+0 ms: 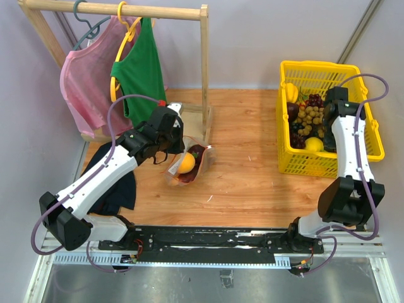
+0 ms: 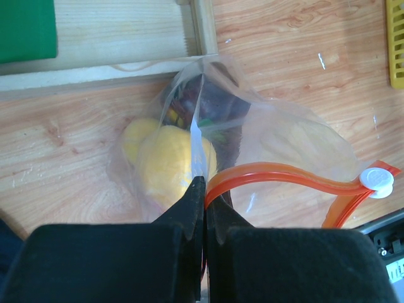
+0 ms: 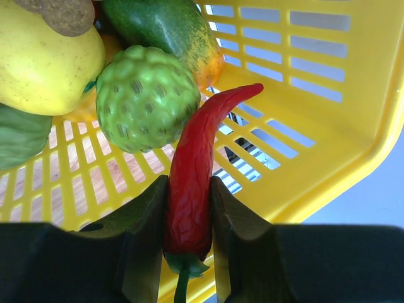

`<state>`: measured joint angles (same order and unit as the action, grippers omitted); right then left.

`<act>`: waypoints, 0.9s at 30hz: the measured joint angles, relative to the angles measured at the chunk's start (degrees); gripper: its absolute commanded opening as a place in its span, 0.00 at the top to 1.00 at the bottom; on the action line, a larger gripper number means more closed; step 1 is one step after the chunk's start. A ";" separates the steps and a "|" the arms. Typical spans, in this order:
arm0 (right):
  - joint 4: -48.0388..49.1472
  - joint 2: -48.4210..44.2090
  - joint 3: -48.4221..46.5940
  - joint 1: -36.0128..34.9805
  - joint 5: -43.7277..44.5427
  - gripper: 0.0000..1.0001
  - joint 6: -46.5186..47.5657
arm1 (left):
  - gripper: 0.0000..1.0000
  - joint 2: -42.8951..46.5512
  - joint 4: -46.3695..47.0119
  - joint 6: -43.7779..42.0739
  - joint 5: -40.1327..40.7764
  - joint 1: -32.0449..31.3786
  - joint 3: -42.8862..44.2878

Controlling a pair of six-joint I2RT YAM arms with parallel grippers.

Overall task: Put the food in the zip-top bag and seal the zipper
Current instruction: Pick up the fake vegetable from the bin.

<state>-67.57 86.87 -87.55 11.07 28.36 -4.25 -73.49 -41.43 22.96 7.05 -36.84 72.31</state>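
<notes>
The zip-top bag (image 1: 201, 158) lies on the wooden table with an orange-yellow fruit (image 1: 186, 163) and a dark item inside. My left gripper (image 1: 173, 151) is shut on the bag's mouth edge. In the left wrist view my left gripper (image 2: 205, 189) pinches the orange zipper (image 2: 284, 173), which curves open to its white slider (image 2: 377, 182). Yellow fruit (image 2: 165, 161) shows through the bag (image 2: 284, 139). My right gripper (image 3: 189, 189) is shut on the red pepper (image 3: 197, 158) inside the yellow basket (image 3: 328, 126). The green bumpy ball (image 3: 145, 98) sits beside the pepper.
The yellow basket (image 1: 372, 136) at right also holds tan balls (image 1: 310, 115), dark grapes, a yellow fruit (image 3: 44, 57) and a green-orange fruit (image 3: 164, 25). A wooden clothes rack (image 1: 204, 69) with pink and green shirts stands behind the bag. A dark cloth (image 1: 120, 189) lies at left.
</notes>
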 measured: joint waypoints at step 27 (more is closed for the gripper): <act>1.73 -18.80 -14.27 -15.76 -26.91 0.99 2.86 | 1.00 0.00 -0.76 0.31 1.07 0.00 1.55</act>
<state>-65.84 68.07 -101.82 -4.69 1.45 -1.39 -73.49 -42.19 23.27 8.12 -36.84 73.87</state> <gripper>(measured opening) 0.309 0.011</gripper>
